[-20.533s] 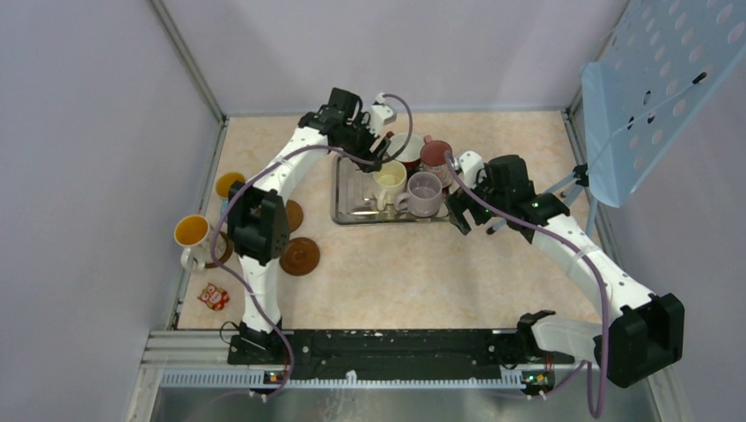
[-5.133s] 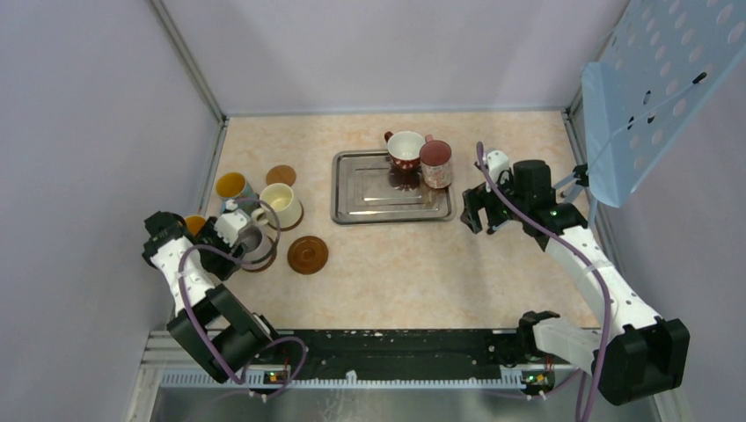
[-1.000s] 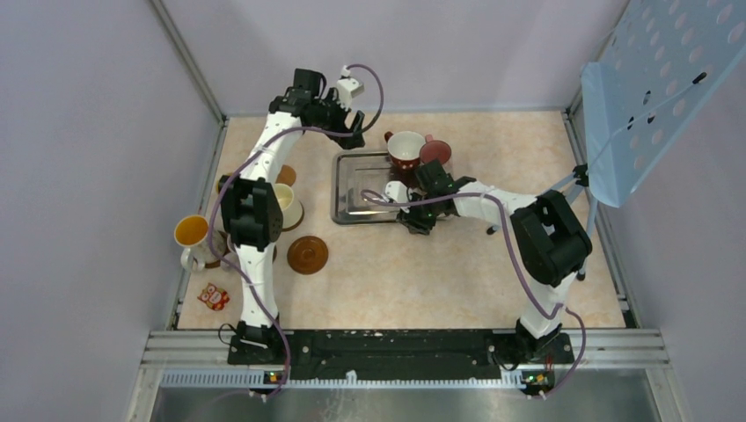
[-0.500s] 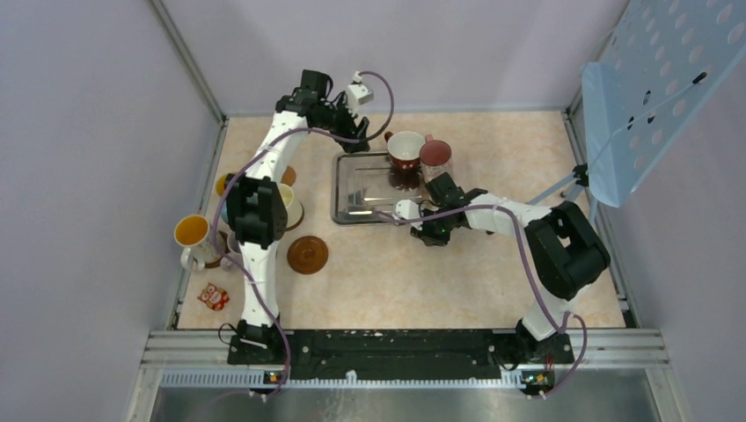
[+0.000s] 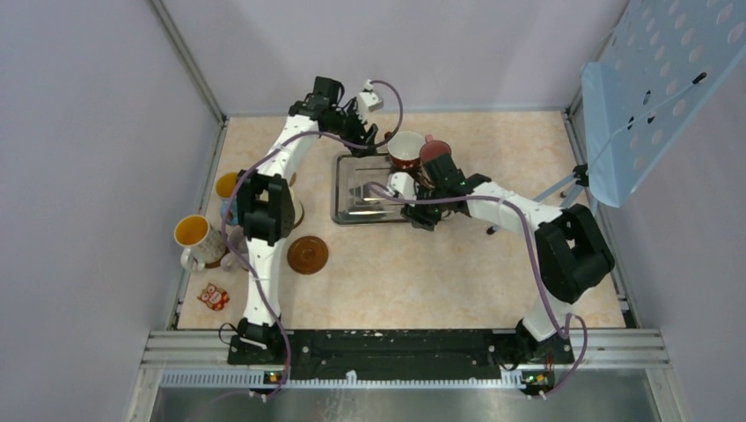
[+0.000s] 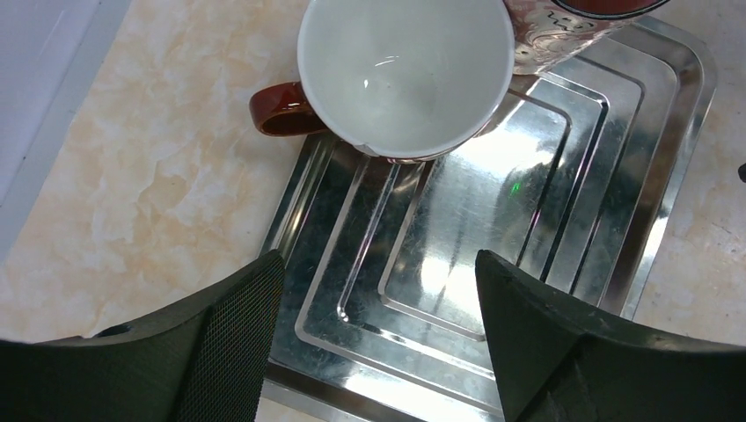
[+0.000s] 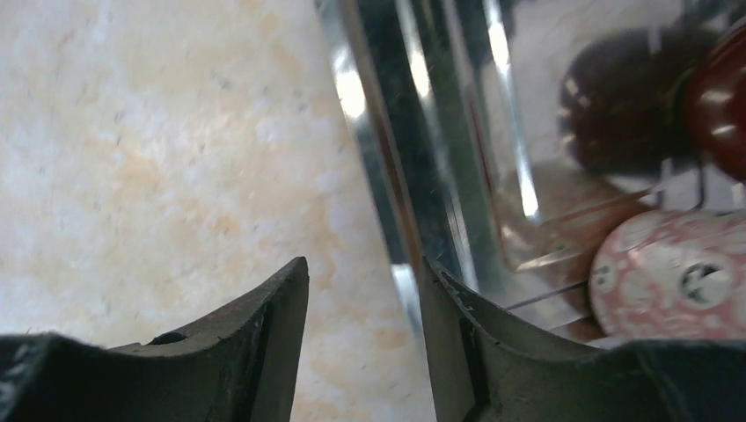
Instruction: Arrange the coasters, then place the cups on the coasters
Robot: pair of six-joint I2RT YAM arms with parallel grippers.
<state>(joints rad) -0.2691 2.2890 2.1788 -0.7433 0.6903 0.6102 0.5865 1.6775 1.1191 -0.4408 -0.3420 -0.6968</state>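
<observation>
Steel tray (image 5: 352, 189) sits toward the far middle of the bench (image 5: 422, 281), and both my hands are at it. My left hand (image 6: 378, 281) hangs above the tray's far edge, its fingers (image 6: 229, 343) spread wide with nothing between them, only the ribbed tray floor below. Just past my fingertips stands the red cup (image 6: 405, 75), white inside and upright, at the tray's far edge; its handle sticks out past the rim, above the bench. Beside it, at the tray's far right corner, stands the maroon-pink cup (image 5: 435, 154), the two so close that I cannot tell whether they touch. My right hand (image 7: 365, 281) is low at the tray's near edge, close to the near right corner, its fingers a narrow way apart and holding nothing. The tray's rim runs into the gap between them, and I cannot tell whether either finger touches it. Other cups stand along the bench's left edge: the white patterned cup (image 5: 193, 236) with orange inside, nearer me, and the blue cup (image 5: 230, 185) with yellow inside, further back. My left arm hides most of whatever else stands there. One brown coaster (image 5: 307, 254) lies bare, inward of those cups and well apart from the tray. A small orange and white toy (image 5: 213, 296) lies near the bench's near left corner
</observation>
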